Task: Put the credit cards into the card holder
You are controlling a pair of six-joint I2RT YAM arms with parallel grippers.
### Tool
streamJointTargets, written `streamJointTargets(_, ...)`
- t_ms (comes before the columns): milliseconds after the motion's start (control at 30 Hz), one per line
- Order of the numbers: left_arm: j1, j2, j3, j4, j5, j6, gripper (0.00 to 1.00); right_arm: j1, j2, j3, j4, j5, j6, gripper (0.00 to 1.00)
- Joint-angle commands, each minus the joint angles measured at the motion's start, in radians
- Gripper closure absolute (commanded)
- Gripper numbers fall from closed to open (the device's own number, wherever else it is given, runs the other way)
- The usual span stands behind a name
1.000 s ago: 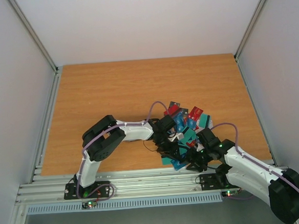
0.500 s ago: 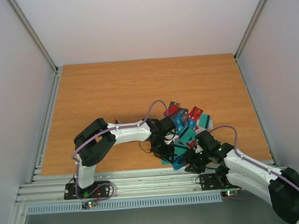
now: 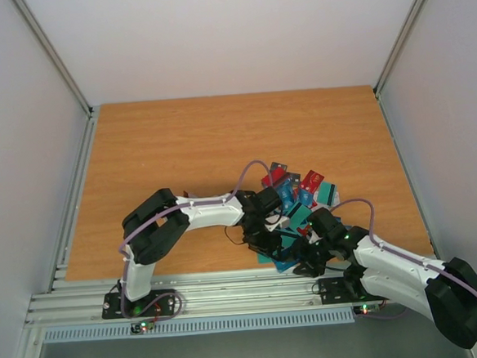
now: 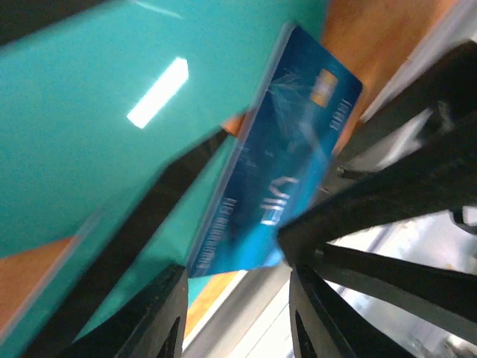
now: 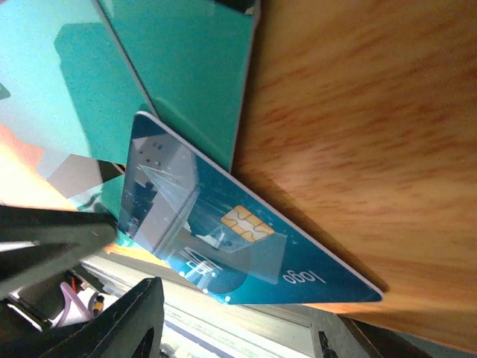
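The credit cards lie in an overlapping pile of teal, blue and red at the table's near right. My left gripper is at the pile's near left and my right gripper at its near edge, close together. In the left wrist view the left gripper is open; a blue VIP card lies just beyond its fingertips over teal cards. In the right wrist view the right gripper is open, with a blue chip card jutting over the table edge. The card holder is hidden.
The wooden table is walled by white panels. A slotted aluminium rail runs along the near edge, right below both grippers. Part of the right gripper shows dark at the right of the left wrist view.
The left arm's elbow has shifted slightly down and left, and its gripper has turned a little. The right gripper has barely moved.
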Motion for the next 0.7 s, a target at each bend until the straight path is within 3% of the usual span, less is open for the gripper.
streamJointTargets(0, -0.025, 0.05, -0.028, 0.058, 0.069, 0.028, 0.6, 0.009, 0.06, -0.046, 0.231, 0.083, 0.026, 0.45)
streamJointTargets(200, -0.031, 0.042, -0.068, 0.069, 0.063, 0.007, 0.61, 0.013, 0.104, -0.072, 0.309, 0.081, 0.056, 0.44)
streamJointTargets(467, -0.033, 0.017, -0.165, 0.275, 0.254, -0.108, 0.61, 0.014, 0.124, -0.076, 0.344, 0.079, 0.056, 0.44)
streamJointTargets(667, -0.033, -0.003, -0.16, 0.266, 0.256, -0.113, 0.61, 0.015, 0.146, -0.084, 0.38, 0.076, 0.058, 0.45)
